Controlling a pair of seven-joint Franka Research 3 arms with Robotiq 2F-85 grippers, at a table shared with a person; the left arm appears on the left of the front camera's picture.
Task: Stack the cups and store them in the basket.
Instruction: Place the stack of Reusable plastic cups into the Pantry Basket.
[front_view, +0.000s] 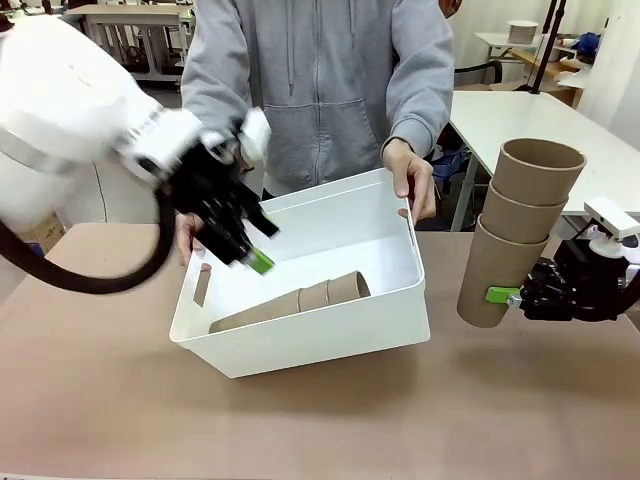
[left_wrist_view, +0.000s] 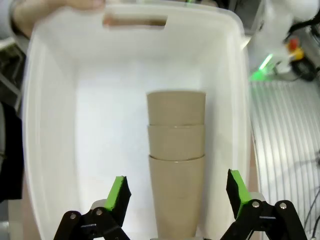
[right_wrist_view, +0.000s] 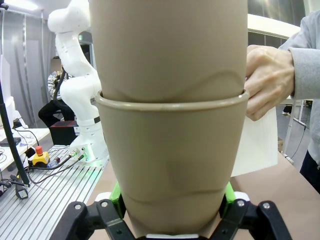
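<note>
While the left pincer (left_wrist_view: 178, 191) is hanging released over the three nested cups (front_view: 300, 300) lying in the tilted basket (front_view: 330, 345), the right pincer (right_wrist_view: 172, 197) is clenching the lowest cup of a second stack (front_view: 520, 230) beside the basket, above the counter (front_view: 300, 430). Gripped so low, that leaning stack is likely risking toppling or separating. The person's hand (front_view: 415, 180) is propping the basket, which could slip.

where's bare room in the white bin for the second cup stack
Bare floor of the white plastic bin between the lying stack of three tan paper cups and the far wall. Crowded: the near wall, and the left end under the open left gripper.
</note>
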